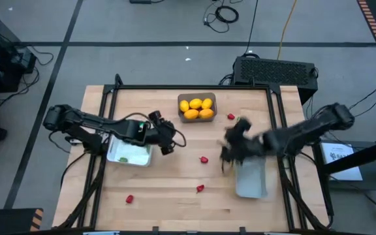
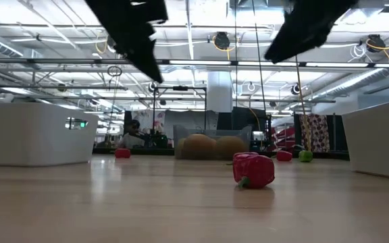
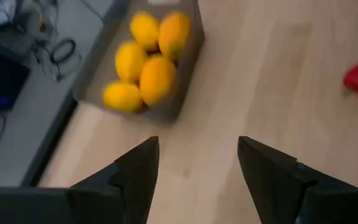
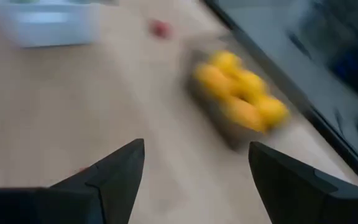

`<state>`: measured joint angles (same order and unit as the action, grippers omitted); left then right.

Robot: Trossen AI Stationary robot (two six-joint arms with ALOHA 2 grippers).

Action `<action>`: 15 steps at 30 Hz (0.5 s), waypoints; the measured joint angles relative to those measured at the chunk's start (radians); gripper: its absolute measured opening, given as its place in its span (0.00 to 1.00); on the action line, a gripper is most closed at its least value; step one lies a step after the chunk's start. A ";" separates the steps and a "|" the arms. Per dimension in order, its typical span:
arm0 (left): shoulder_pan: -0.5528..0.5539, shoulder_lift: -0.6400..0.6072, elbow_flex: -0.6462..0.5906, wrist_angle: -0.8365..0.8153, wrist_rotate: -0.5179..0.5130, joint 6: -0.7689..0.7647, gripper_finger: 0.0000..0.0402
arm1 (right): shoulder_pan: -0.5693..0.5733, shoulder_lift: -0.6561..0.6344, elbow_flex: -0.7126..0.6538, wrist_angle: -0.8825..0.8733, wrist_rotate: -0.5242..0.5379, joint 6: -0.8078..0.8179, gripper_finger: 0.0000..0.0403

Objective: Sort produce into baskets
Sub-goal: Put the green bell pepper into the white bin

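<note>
While five yellow and orange rounded fruits (image 1: 196,108) are held in the dark grey translucent bin (image 1: 211,101) at the table's far edge, the left gripper (image 3: 197,177) is seen spread and empty above bare wood beside the pale bin (image 1: 130,154) with green bits. The right gripper (image 4: 194,177), likewise spread and empty, is raised over bare wood beside the other pale bin (image 1: 251,180). Small red pieces (image 1: 203,159) are scattered on the wooden table (image 1: 175,202).
</note>
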<state>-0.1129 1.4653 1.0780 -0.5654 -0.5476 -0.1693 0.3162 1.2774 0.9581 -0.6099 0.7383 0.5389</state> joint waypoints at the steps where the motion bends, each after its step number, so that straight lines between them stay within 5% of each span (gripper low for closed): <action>1: 0.010 0.000 0.000 0.017 0.000 0.028 0.56 | -0.061 -0.028 0.000 -0.050 -0.032 0.020 0.69; 8: 0.086 -0.038 -0.051 0.019 -0.005 0.176 0.56 | -0.430 -0.103 -0.001 -0.334 -0.112 0.122 0.69; 15: 0.192 -0.177 -0.267 0.224 0.049 0.202 0.56 | -0.613 -0.073 -0.070 -0.206 -0.277 0.043 0.69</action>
<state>0.0794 1.2882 0.8111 -0.3411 -0.4988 0.0327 -0.2965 1.2043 0.8882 -0.8157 0.4610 0.5815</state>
